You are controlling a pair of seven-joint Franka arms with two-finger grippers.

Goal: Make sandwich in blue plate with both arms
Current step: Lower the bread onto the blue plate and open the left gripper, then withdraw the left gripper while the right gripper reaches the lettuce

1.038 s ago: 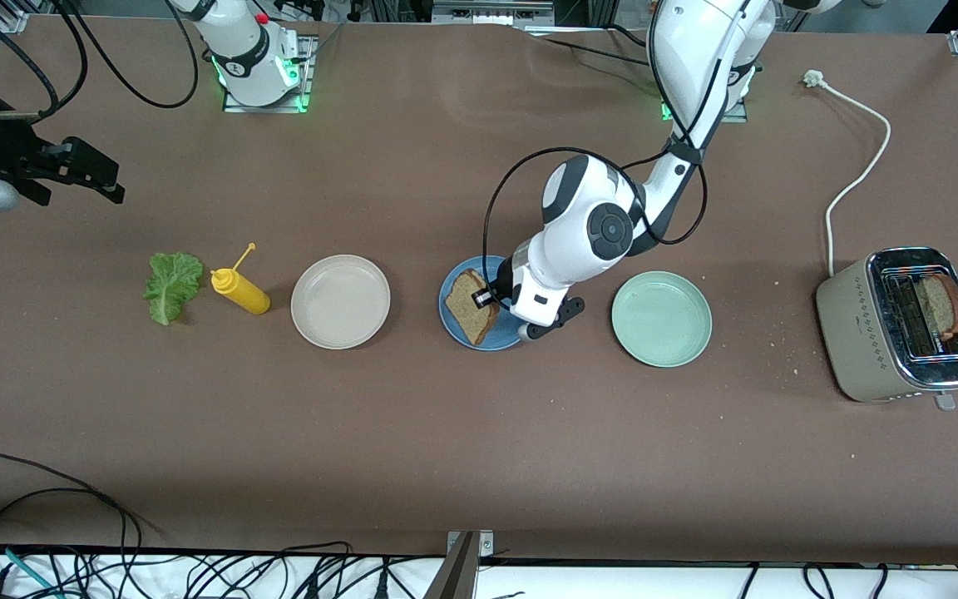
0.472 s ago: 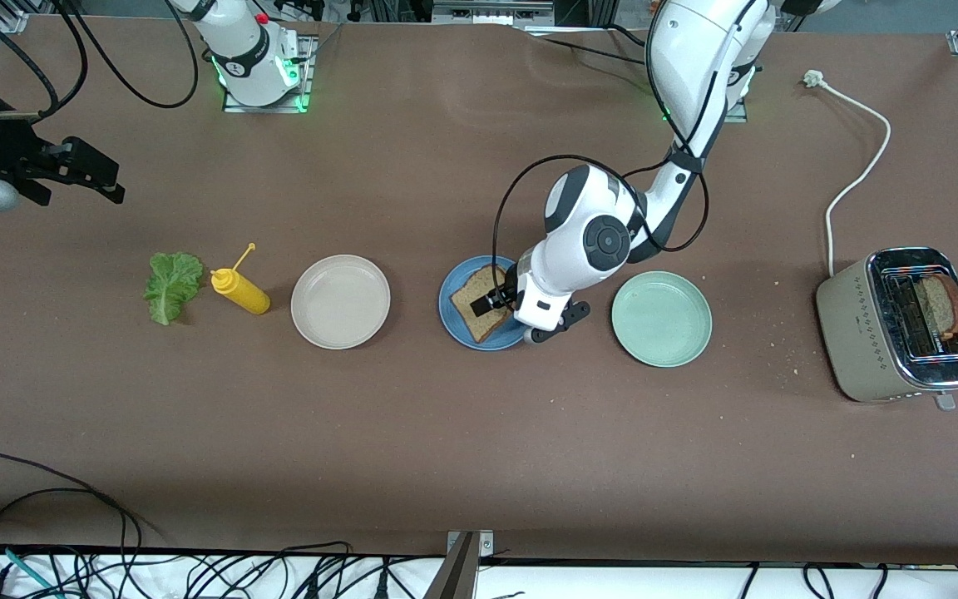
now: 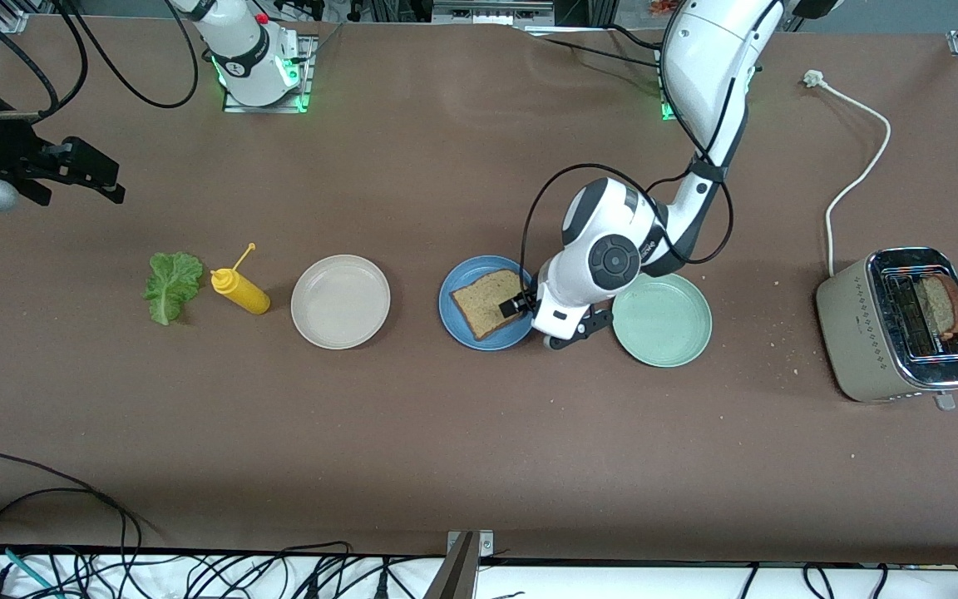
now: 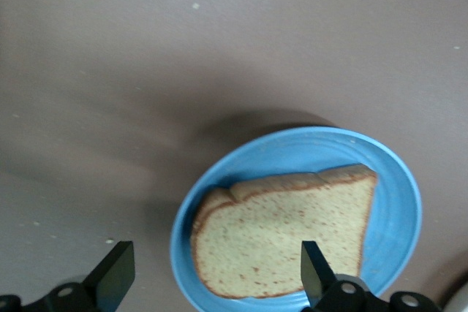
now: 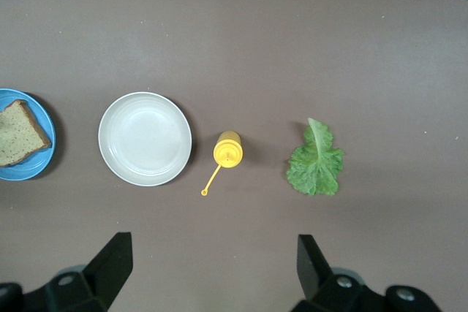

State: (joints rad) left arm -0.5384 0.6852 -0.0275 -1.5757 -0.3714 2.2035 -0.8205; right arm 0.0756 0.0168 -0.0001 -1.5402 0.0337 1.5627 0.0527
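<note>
I see the toaster (image 3: 901, 323) at the left arm's end. The blue plate (image 3: 456, 320) holds one bread slice (image 3: 487, 304); my left gripper (image 4: 212, 277) hovers there, fingers apart. My right gripper (image 5: 212, 268) waits open above the lettuce (image 3: 171, 284).

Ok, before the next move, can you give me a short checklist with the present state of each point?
1. First bread slice lies flat in the blue plate: ok.
2. Left gripper open and free of the bread: ok.
3. Lettuce on the table, nothing on it: ok.
4. Right gripper open, over the lettuce end of the table: ok.
5. Second slice in the toaster: ok.
6. Second slice toasted enough: cannot tell.
</note>
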